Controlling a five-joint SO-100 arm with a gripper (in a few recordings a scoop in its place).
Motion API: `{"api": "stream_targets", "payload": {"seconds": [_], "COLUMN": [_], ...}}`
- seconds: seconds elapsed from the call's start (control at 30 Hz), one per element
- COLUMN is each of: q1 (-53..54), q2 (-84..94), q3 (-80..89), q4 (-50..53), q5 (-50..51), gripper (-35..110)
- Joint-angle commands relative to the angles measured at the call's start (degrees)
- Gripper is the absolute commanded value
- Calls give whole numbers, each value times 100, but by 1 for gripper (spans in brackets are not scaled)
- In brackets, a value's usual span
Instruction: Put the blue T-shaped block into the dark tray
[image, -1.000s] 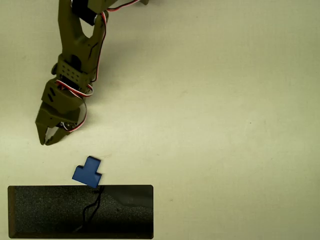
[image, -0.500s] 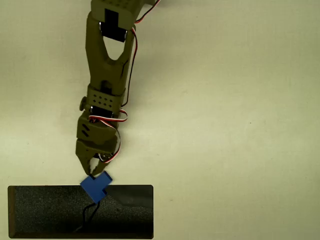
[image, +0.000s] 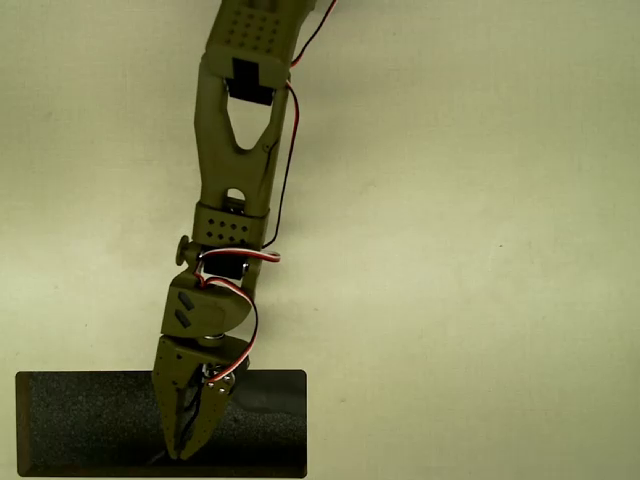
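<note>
In the overhead view the olive arm reaches down the pale worktop (image: 480, 200) to its lower left corner, where the dark tray (image: 70, 420) lies. The pincer (image: 183, 452) is over the tray's middle, tips near its lower rim, fingers drawn together; whether it grips the blue T-shaped block cannot be told, being hidden beneath

Pincer (image: 183, 450) over dark tray (image: 80, 425), tray at table's (image: 450, 250) lower left.

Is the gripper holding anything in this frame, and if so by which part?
Cannot be told. The gripper reaches over the dark tray with its fingers close together, but nothing visible shows between them.
</note>
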Motion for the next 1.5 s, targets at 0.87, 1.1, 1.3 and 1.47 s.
{"api": "stream_targets", "payload": {"seconds": [0.87, 1.1, 1.3, 1.47], "q1": [-923, -967, -1020, -1020], "q2": [-3094, -3103, -3103, -3103], "q3": [-2681, -2408, -2303, -2303], "q4": [-1020, -1441, -1679, -1661], "q5": [-809, -932, -958, -1072], "gripper": [0, 0, 0, 0]}}
